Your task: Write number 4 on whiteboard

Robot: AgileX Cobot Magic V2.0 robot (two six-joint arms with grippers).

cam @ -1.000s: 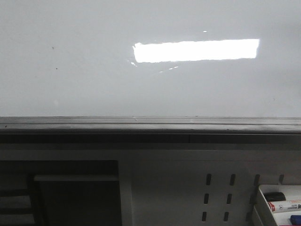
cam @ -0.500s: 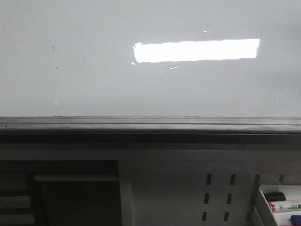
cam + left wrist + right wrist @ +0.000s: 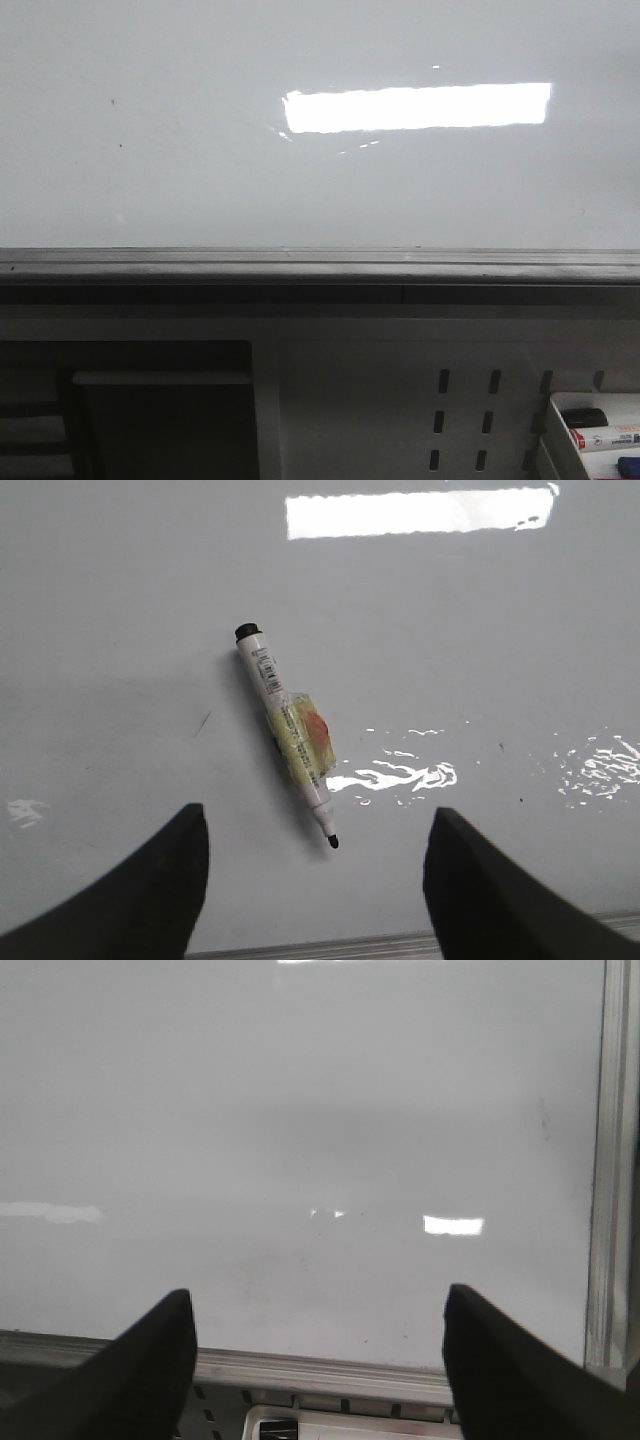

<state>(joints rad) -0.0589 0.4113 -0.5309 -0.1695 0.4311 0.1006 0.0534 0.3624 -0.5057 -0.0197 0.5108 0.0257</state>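
So the whiteboard (image 3: 200, 150) fills the upper part of the front view, glossy white, grey edge rail along its near side, a bright rectangular light reflection (image 3: 417, 107) on it. No drawn number 4 can be made out on the board in any view; only a few tiny dark specks. A marker (image 3: 286, 733) lies flat on the whiteboard in the left wrist view, uncapped, dark tip pointing toward the rail, a yellow-and-orange label round its barrel. Left gripper (image 3: 313, 880) hovers over the board with fingers spread wide, nothing between them, the marker tip just beyond the gap and not touching either finger. Right gripper (image 3: 315, 1360) likewise wide open and empty, above the board's rail near a corner of the frame. Below the rail sits a dark grey perforated panel (image 3: 470, 410) with slots. Against that panel, on the right side, a white tray (image 3: 556, 428) holds several markers (image 3: 600, 437): one with a black cap, one with a red end, one blue; partly cut off by the frame edge.
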